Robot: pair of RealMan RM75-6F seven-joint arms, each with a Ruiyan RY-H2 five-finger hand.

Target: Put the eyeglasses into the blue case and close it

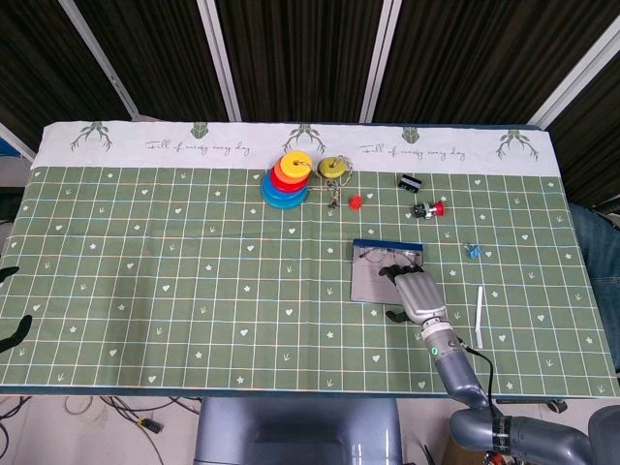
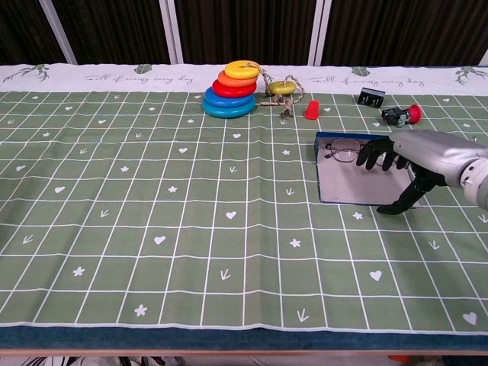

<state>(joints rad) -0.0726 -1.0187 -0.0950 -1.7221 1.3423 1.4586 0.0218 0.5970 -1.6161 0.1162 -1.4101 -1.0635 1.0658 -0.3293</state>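
right hand (image 2: 404, 164) hides the right half of the eyeglasses (image 2: 347, 150).

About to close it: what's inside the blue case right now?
The eyeglasses lie in the open blue case near its far edge. The right hand covers their right lens, so that part is unseen.
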